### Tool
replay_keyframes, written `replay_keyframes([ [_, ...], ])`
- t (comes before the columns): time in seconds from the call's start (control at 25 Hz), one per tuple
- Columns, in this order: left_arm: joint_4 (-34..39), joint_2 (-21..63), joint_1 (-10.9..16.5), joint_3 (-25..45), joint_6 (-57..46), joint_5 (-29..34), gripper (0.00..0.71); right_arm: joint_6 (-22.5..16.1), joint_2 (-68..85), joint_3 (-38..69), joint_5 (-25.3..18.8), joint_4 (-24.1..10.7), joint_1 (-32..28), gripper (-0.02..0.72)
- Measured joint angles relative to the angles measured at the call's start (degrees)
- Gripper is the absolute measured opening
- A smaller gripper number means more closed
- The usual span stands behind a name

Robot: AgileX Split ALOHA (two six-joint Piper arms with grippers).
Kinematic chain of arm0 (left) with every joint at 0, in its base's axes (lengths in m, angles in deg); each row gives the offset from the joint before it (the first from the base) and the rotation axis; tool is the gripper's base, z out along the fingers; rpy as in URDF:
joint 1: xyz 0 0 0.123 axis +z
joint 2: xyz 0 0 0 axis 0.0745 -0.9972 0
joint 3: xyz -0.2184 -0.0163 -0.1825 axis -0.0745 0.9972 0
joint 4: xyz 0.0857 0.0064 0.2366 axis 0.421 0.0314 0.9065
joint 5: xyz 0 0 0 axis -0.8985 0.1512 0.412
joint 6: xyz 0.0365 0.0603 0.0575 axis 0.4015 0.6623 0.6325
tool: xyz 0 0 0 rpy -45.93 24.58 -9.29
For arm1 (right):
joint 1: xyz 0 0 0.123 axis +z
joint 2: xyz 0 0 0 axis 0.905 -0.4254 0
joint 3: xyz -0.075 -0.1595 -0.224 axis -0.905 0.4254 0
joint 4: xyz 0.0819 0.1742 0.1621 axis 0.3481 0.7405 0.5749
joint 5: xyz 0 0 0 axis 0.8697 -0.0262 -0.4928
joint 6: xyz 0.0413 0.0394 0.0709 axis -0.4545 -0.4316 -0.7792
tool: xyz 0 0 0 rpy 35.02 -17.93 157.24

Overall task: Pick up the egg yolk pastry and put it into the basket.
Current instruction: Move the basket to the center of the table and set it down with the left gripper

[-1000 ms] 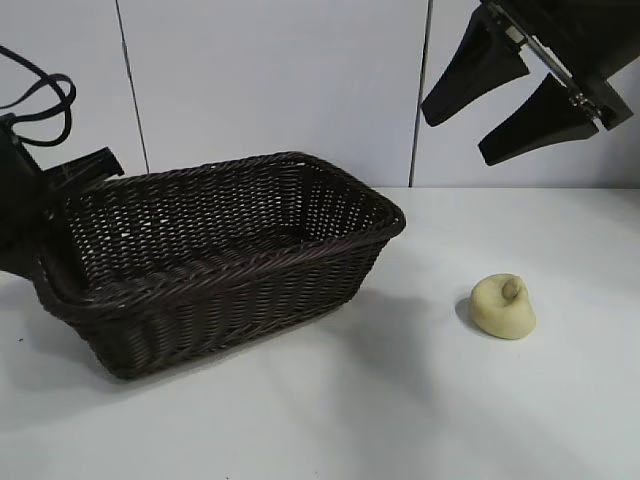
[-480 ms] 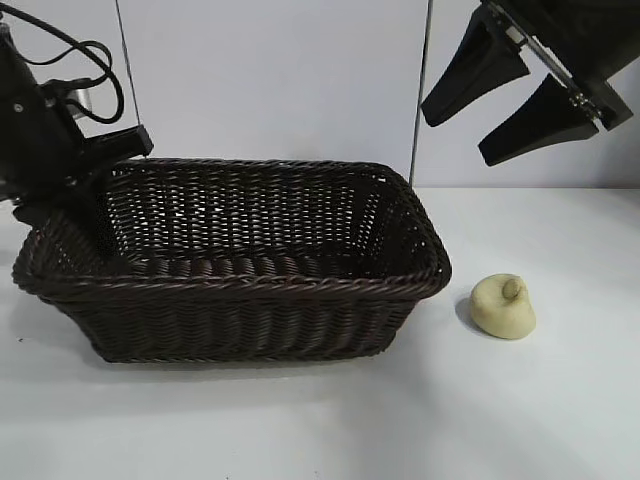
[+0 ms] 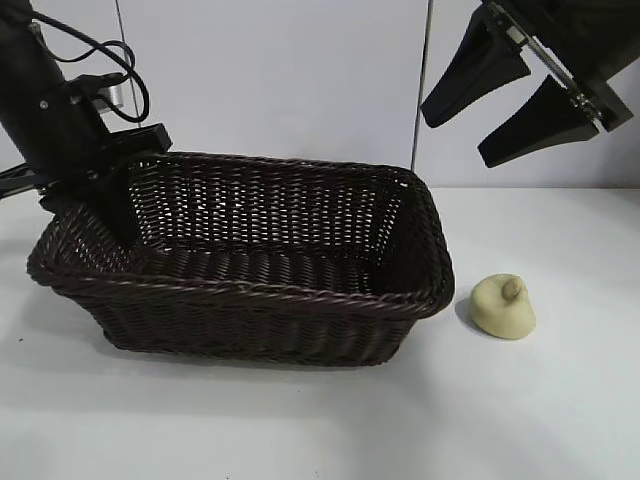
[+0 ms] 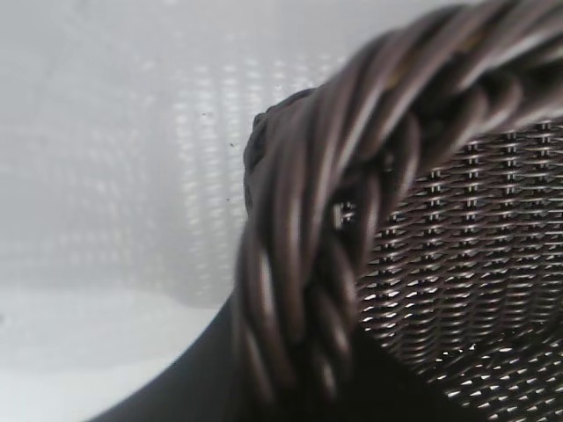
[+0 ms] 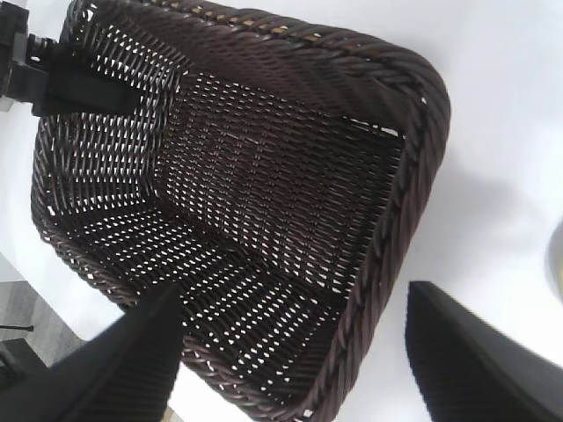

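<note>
The dark brown woven basket (image 3: 250, 270) stands on the white table, left of centre. My left gripper (image 3: 112, 192) is shut on the braided rim at the basket's far left corner. In the left wrist view that rim (image 4: 308, 255) fills the frame, running down between the jaws of the left gripper (image 4: 295, 391). The egg yolk pastry (image 3: 503, 307), a small pale yellow lump with a brownish nub, lies on the table just right of the basket, untouched. My right gripper (image 3: 458, 132) hangs open high above the pastry, holding nothing. The right wrist view shows the basket (image 5: 264, 202) below the right gripper (image 5: 295, 299).
A white panelled wall (image 3: 300, 80) stands behind the table. Bare white tabletop (image 3: 450, 420) stretches in front of the basket and around the pastry. Black cables (image 3: 95, 45) loop from the left arm at the upper left.
The left arm has swung the basket round and shifted it right, so its right end now sits close to the pastry. The right arm and the pastry have not moved.
</note>
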Motion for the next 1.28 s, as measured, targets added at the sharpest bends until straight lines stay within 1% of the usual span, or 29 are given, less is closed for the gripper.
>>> replay_keyframes([
  [0.16, -0.1, 0.0, 0.0, 0.4, 0.0, -1.7, 0.1, 0.0, 0.0, 0.0, 0.0, 0.0, 0.0, 0.516],
  [0.28, -0.1, 0.0, 0.0, 2.3, 0.0, -3.0, 0.1, 0.0, 0.0, 0.0, 0.0, 0.0, 0.0, 0.516],
  [0.76, -0.7, -3.0, 0.0, 3.3, 0.1, -4.2, 0.1, 0.0, 0.0, 0.0, -0.1, 0.0, 0.0, 0.516],
  [0.8, -0.7, -3.0, 0.0, 3.3, 0.1, -4.2, 0.111, 0.0, 0.0, 0.0, -0.1, 0.0, 0.0, 0.516],
  [0.88, -1.0, -3.0, 0.0, 3.3, 0.1, -4.5, 0.183, 0.0, 0.0, 0.0, -0.1, 0.0, 0.0, 0.516],
  [1.0, -1.1, -2.5, 0.0, 3.3, 0.1, -4.5, 0.405, 0.0, 0.0, 0.0, -0.1, 0.0, 0.0, 0.516],
  [1.08, -0.7, -1.3, 0.0, 3.0, 0.1, -4.4, 0.49, 0.0, 0.0, 0.0, -0.1, 0.0, 0.0, 0.516],
  [1.16, 0.3, 0.2, 0.0, 2.0, 0.1, -3.8, 0.526, 0.0, 0.0, 0.0, -0.1, 0.0, 0.0, 0.516],
  [1.28, 2.8, 3.7, 0.0, 0.6, 0.1, -1.5, 0.543, 0.0, 0.0, 0.0, -0.1, 0.0, 0.0, 0.516],
])
